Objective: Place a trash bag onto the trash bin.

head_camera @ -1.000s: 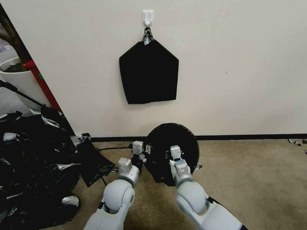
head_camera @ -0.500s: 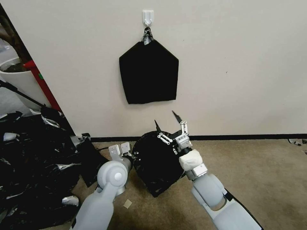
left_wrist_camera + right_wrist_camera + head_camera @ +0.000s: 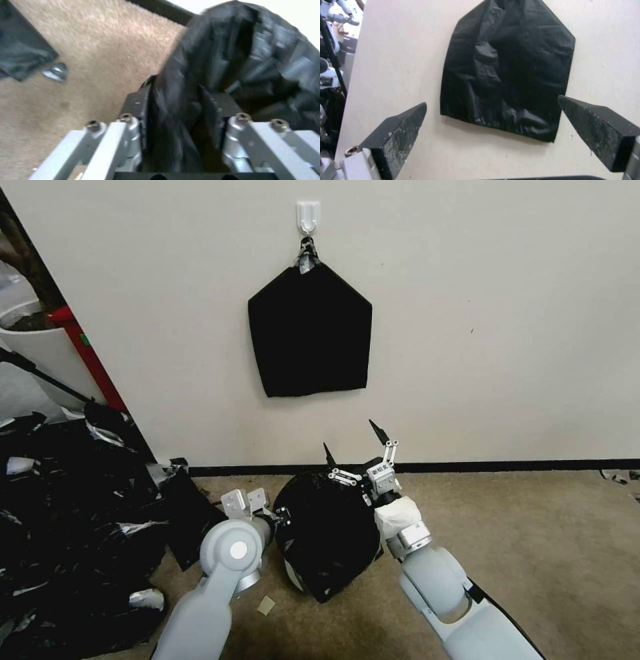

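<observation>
The trash bag is a wrinkly black film stretched over a round shape on the carpet by the wall. A pale sliver of the trash bin peeks out at the film's lower left; the rest is covered. My left gripper is at the bag's left side, and in the left wrist view the gripper is partly open and opening around a fold of the trash bag. My right gripper is raised just above the bag's far edge, open and empty. In the right wrist view its open gripper points at the wall.
A flat black five-sided pack hangs from a white wall hook. A heap of black bags fills the left floor, with a white planter behind it. A small scrap lies on the carpet. Bare carpet stretches to the right.
My right gripper has lifted out of the bag's mouth and opened. My left arm has swung out to the left, and is letting go of the film. The covered round shape has tipped and shifted slightly left.
</observation>
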`<state>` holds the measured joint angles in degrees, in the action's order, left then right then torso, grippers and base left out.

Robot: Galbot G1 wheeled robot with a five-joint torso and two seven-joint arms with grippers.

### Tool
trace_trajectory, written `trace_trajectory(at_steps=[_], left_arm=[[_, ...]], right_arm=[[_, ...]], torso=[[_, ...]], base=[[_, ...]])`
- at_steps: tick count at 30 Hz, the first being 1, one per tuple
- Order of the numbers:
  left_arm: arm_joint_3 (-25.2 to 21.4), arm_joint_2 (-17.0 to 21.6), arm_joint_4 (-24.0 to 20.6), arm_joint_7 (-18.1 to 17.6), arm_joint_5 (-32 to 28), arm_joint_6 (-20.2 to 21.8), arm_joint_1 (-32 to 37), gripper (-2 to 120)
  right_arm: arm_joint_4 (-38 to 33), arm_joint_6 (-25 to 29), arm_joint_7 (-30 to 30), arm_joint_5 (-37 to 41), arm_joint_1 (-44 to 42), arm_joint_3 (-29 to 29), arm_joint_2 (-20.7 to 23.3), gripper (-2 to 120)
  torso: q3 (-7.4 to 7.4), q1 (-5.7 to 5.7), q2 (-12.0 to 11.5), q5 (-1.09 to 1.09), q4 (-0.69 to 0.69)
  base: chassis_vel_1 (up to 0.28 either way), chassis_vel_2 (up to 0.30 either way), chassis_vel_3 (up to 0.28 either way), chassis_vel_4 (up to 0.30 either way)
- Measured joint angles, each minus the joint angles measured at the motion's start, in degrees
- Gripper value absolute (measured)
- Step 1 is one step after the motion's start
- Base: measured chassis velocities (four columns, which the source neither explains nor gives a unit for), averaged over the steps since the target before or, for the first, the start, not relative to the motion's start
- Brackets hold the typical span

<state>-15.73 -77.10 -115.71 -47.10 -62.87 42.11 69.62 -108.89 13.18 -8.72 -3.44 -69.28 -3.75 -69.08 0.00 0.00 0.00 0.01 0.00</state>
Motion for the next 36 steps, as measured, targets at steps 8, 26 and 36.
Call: trace_trajectory(at_steps=[8, 26, 36], left_arm=[[-1.7, 1.0, -7.7, 6.2, 8.6, -1.3, 6.4, 63], [-9.3, 2.3, 0.9, 46.2, 45.9, -47.4, 4.1, 100], [-9.7, 1.4, 1.5, 46.4, 45.3, -47.2, 5.9, 100]], right_arm=[[0.7, 0.1, -2.8, 3.7, -1.2, -2.1, -1.2, 100], [-4.8, 4.5, -2.2, 10.0, -12.0, -23.1, -9.4, 100], [-5.8, 2.7, -2.9, 11.7, -13.6, -22.8, -9.3, 100]], torso=[[0.0, 0.0, 0.0, -0.01, 0.02], [0.0, 0.0, 0.0, -0.01, 0.0], [0.0, 0.0, 0.0, 0.0, 0.0]], base=[[0.0, 0.0, 0.0, 0.0], [0.0, 0.0, 0.0, 0.0], [0.0, 0.0, 0.0, 0.0]])
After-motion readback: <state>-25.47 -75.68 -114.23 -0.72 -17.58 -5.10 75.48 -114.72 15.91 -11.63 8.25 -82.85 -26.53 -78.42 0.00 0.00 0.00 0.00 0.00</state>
